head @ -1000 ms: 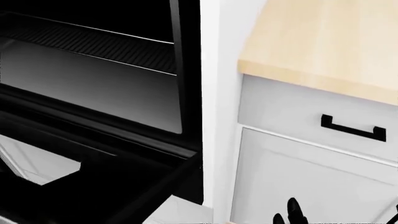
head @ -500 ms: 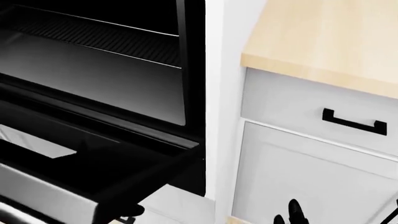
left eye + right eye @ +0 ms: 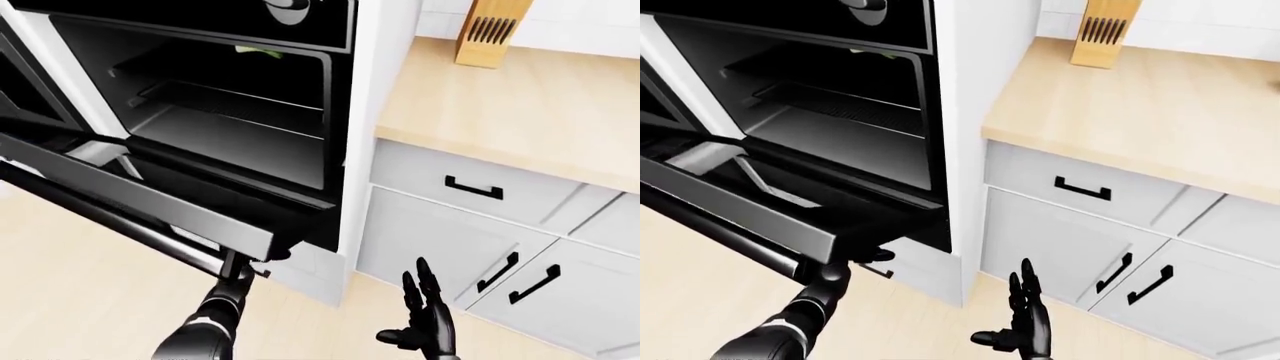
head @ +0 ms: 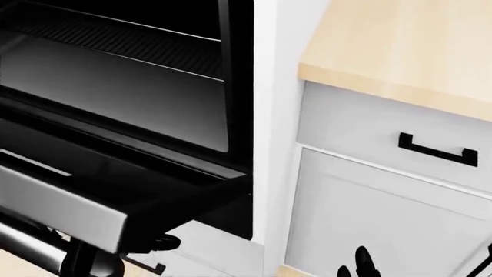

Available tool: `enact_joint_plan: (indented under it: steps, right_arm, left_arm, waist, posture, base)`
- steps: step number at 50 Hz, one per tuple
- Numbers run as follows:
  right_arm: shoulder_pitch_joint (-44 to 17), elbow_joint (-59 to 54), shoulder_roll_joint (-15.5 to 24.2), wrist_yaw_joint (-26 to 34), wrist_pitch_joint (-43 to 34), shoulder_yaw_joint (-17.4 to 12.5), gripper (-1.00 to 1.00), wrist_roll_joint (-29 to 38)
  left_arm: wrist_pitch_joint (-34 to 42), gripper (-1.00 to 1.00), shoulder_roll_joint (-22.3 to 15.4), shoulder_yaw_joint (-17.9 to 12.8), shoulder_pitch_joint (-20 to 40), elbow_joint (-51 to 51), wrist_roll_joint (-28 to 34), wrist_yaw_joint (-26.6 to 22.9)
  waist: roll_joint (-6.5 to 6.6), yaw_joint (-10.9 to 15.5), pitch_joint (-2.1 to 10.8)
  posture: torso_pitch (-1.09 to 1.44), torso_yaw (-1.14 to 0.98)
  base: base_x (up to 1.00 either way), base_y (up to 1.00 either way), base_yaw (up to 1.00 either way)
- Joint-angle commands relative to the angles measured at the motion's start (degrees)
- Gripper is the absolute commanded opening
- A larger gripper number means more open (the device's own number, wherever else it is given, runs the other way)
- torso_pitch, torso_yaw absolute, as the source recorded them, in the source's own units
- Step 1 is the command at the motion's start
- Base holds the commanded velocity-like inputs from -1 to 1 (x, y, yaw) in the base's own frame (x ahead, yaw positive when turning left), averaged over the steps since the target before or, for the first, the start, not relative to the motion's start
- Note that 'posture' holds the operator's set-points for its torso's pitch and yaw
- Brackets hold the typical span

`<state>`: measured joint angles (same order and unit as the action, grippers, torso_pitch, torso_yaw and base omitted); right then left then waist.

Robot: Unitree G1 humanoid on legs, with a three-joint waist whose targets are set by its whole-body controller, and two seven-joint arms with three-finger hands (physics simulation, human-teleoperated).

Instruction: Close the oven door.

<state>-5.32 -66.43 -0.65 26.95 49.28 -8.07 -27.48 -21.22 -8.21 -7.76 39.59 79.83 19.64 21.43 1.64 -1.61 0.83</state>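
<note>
Black oven door (image 3: 140, 202) partly lowered, left robot hand (image 3: 236, 276) beneath its edge, grip unclear; right robot hand (image 3: 425, 315) splayed, empty.

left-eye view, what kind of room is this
Most likely a home kitchen: a built-in oven with its oven door hanging open, a light wood countertop over grey drawers with black handles, and a knife block on the countertop.

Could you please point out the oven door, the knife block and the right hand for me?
oven door (image 3: 140, 199), left-eye view, on its grey edge.
knife block (image 3: 487, 34), left-eye view, on its wooden face.
right hand (image 3: 425, 322), left-eye view, on the palm.
</note>
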Motion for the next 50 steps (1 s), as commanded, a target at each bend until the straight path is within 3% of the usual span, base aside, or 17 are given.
enact_joint_plan:
  steps: [1,35,42,50]
  right_arm:
    - [-0.9,1.2,0.1,0.5,1.7,0.0,1.0,0.0]
    - [-0.4,3.6,0.5,-0.9,-0.2,0.6,1.0,1.0]
    - [-0.8,3.2,0.5,-0.8,-0.4,0.5,1.0,1.0]
    - [-0.9,2.7,0.5,-0.5,0.1,0.3,1.0,0.9]
  left_arm:
    - [-2.4,1.0,-0.7,0.2,2.4,-2.8,-0.7,0.1]
    - [0.1,1.0,0.4,3.3,4.6,-8.3,-5.5,-3.9]
    - [5.1,1.0,1.3,4.4,3.8,-16.5,-6.8,-6.0]
    - [15.6,1.0,2.7,5.4,-1.1,-33.8,-7.4,-8.8]
  waist:
    - [0.07,-0.1,1.27]
    - [-0.33,0.2,1.14]
    - [-0.38,0.2,0.95]
    - [-0.43,0.2,0.57]
  posture:
    - [0.0,0.0]
    - [0.0,0.0]
    - [0.0,0.0]
    - [0.0,0.0]
  base:
    - [0.0,0.0,0.0]
    - [0.0,0.0,0.0]
    - [0.0,0.0,0.0]
    - [0.0,0.0,0.0]
